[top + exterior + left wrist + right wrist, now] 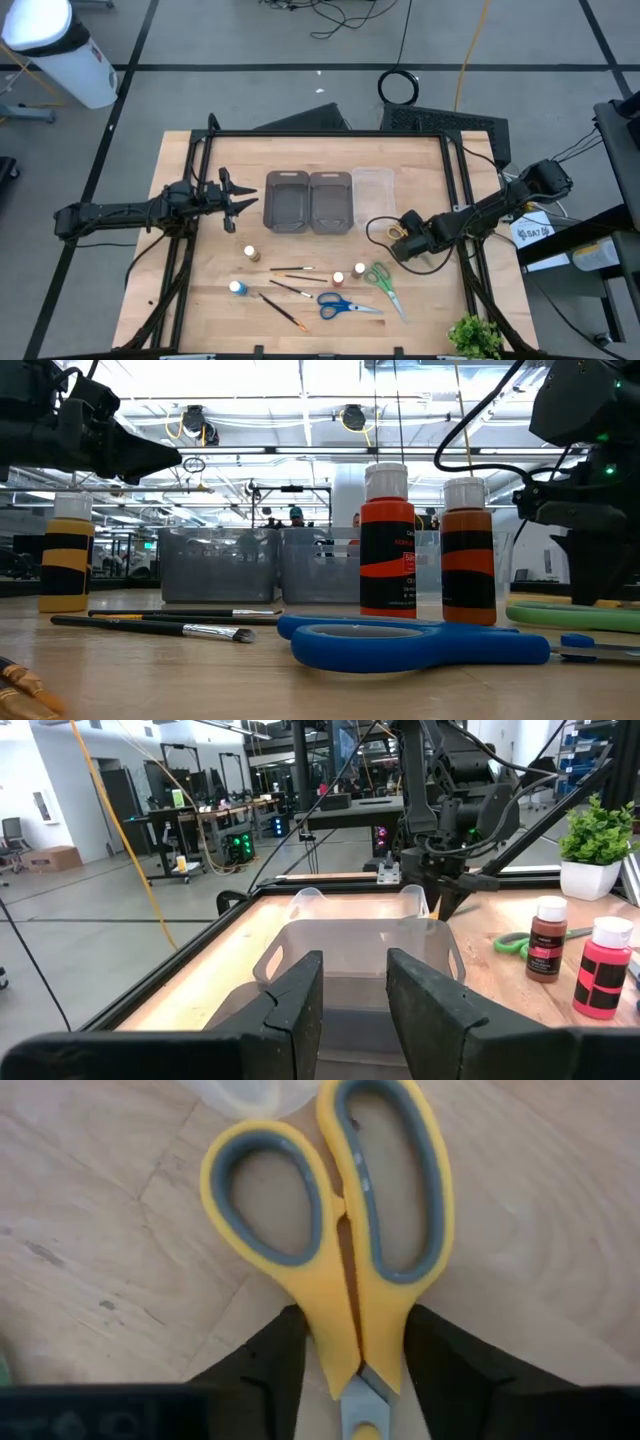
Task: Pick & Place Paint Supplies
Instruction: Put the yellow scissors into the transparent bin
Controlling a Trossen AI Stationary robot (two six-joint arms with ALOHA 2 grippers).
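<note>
Yellow-handled scissors (340, 1210) lie flat on the wooden table near its right side, under my right gripper (405, 240), which points down and is closing on them. My left gripper (355, 985) hangs level and open at the table's left, just left of the grey trays, with nothing between its fingers. Toward the near edge lie green scissors (383, 285), blue scissors (345, 305), thin dark brushes (290, 270) and small paint bottles (251, 253) (238, 288) (338, 277) (360, 269), all standing or lying on the table. My right gripper is closing on the yellow scissors at the narrow neck of the two handles (350, 1330), just above the pivot, one finger (265, 1370) on each outer side. The fingers come from above, pointing down, across the scissors. The scissors lie flat on the table.
Two grey trays (287, 200) (331, 200) and a clear tray (373, 192) stand in a row at the table's middle far side. A small potted plant (475, 335) sits at the near right corner. A black frame rail (330, 135) runs around the table.
</note>
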